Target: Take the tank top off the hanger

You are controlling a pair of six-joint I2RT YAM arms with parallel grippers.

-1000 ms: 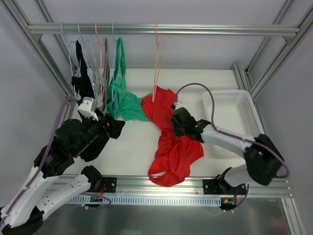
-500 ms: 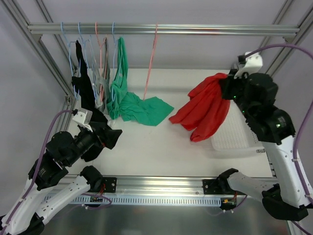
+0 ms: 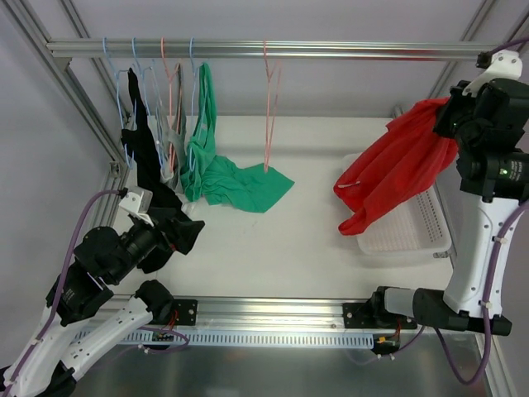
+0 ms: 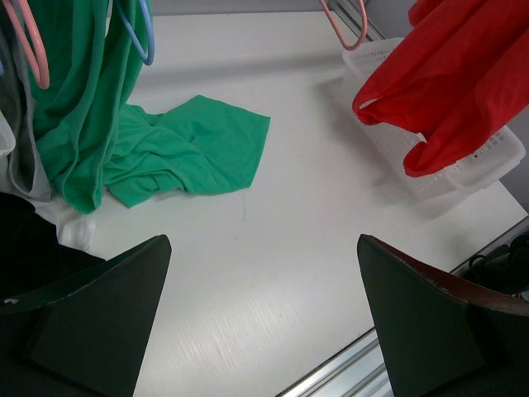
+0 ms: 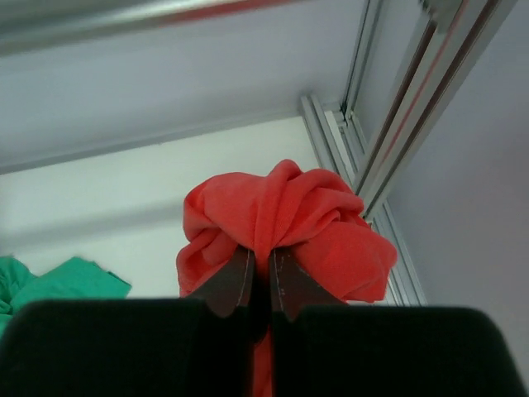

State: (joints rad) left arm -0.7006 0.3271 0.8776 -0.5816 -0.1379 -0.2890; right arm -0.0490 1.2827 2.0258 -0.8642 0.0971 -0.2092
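One garment off its hanger. The red tank top lay heaped on the desk under the pink hanger a second ago, with the right tool down on it. It has since been carried up and to the right. It now hangs in a bunch from the right tool, high at the right side of the frame. Its lower folds dangle over the white basket; contact with the basket cannot be told.

- Right tool: closed tight, red cloth pinched and bulging above the tips.
- Left tool: spread fully, holding nothing, well above the left of the desk, barely shifted over that second.
- Pink hanger: bare on the rail. It swung aslant half a second ago and is close to plumb now.
- Green garment: trails from its own hanger onto the desk, unmoved.

Judgement: removal is done. What remains looks like setting the top down, probably into the basket.
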